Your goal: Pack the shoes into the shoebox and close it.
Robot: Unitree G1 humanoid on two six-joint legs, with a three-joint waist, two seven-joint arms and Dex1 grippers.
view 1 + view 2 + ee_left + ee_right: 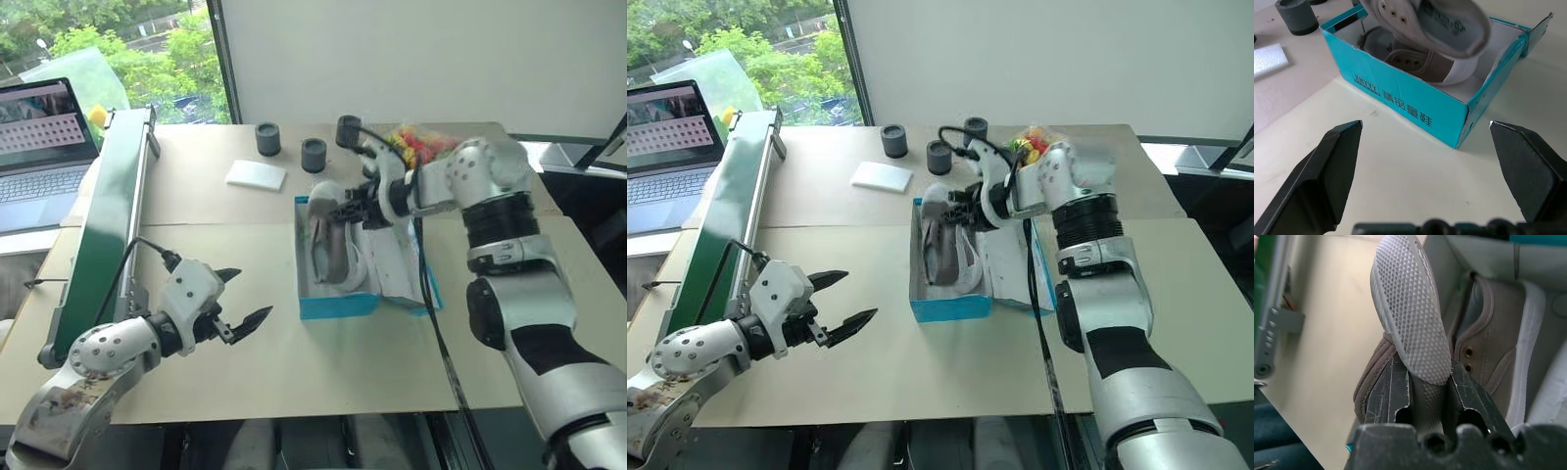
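The right arm reaches forward, bent at the elbow, its right gripper (1427, 396) pinching the middle of a grey-beige canvas sneaker (1408, 308) with a diamond-textured pale rubber sole, held above the open turquoise cardboard shoebox (338, 304). A second matching sneaker (1493, 352) lies inside the box. The left gripper (245, 299) hovers low over the beige tabletop (294, 362), near the box, its black fingers spread wide and empty.
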